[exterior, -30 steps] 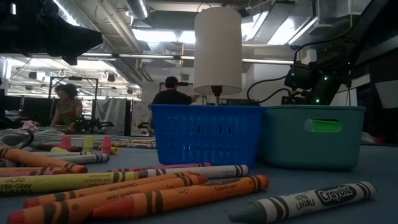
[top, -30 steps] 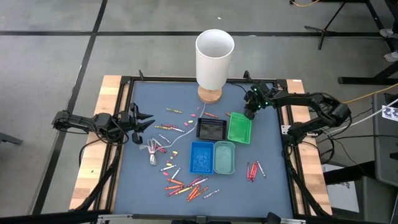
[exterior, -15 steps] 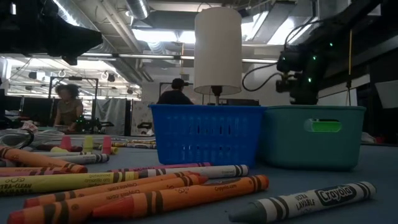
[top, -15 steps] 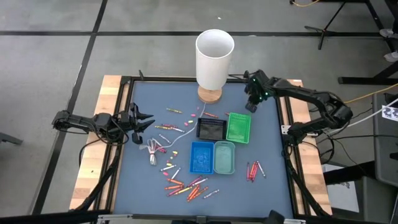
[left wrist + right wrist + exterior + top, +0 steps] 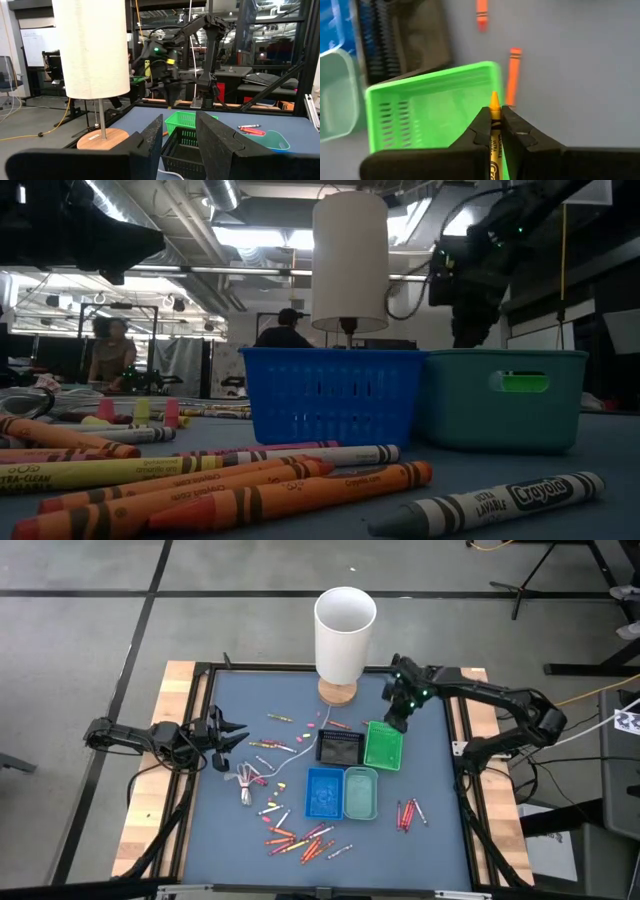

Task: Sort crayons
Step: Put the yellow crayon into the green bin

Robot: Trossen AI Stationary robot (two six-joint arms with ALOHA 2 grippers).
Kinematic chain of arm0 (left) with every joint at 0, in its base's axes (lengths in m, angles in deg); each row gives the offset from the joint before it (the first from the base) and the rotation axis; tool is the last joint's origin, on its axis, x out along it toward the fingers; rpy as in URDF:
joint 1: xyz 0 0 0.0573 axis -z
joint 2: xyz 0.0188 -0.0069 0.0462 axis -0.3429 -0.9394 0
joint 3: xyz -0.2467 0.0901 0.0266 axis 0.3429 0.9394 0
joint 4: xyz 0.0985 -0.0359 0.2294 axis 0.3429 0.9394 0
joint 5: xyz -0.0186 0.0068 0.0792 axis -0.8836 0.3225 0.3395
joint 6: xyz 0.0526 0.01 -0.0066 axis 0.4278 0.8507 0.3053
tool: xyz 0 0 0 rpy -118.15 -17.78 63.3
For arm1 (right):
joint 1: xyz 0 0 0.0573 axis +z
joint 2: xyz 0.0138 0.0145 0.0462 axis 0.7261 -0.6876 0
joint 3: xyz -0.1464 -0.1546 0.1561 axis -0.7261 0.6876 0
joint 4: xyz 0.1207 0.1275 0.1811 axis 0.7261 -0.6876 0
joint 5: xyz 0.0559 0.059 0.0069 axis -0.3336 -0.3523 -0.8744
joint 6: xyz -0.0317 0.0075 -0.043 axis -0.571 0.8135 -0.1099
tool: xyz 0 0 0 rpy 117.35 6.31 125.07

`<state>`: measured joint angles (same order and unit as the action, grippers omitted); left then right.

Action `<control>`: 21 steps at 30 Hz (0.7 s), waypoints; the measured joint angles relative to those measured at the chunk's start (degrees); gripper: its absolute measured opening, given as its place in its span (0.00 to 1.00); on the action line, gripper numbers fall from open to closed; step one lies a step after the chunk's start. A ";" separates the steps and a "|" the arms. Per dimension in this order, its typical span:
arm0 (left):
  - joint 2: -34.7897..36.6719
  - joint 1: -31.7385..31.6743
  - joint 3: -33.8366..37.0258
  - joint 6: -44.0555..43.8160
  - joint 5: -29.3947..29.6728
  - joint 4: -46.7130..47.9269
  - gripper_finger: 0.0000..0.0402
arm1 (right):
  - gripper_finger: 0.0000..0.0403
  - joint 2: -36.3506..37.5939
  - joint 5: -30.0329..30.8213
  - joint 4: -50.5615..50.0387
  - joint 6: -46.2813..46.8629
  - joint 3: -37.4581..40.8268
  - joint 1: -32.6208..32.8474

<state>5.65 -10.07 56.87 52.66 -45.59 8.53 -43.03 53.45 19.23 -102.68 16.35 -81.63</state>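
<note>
1. High view: left gripper (image 5: 238,732) is raised at the left edge of the counter (image 5: 440,840), fingers spread apart with nothing between them. It points toward the middle of the counter.
2. Just right of it: a white cord (image 5: 250,778) with a bundled end. Loose crayons are scattered around it and toward the lamp.
3. Front centre-left: the main pile of crayons (image 5: 300,840), red, orange and yellow, lying flat on the counter. Low view shows the same pile close up (image 5: 250,485), with a grey one (image 5: 490,505) off to the side.
4. Back centre: white lamp (image 5: 345,635) on a round wooden base.
5. Middle: four trays in a cluster. Black tray (image 5: 338,748) is behind the blue tray (image 5: 322,792). Teal tray (image 5: 360,794) touches the blue one on its right. Green tray (image 5: 384,746) is beside the black one.
6. Right gripper (image 5: 397,716) hangs over the back end of the green tray, arm reaching in from the right edge.
7. Right wrist view: fingers (image 5: 480,127) clamped on a yellow crayon (image 5: 494,125), tip sticking out past them, above the green tray (image 5: 420,115). Two orange crayons lie on the counter just beyond that tray.
8. Front right: a small group of red crayons (image 5: 406,812) on the counter, apart from the trays.
9. Low view: people visible in the room behind the counter.
</note>
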 joint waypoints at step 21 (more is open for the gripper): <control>0.00 0.00 0.00 0.00 -0.02 0.02 0.25 | 0.06 -0.02 14.01 2.22 1.34 0.00 20.15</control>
<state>5.65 -10.07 56.88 52.65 -45.61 8.56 -43.05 67.46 21.45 -101.34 16.35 -61.47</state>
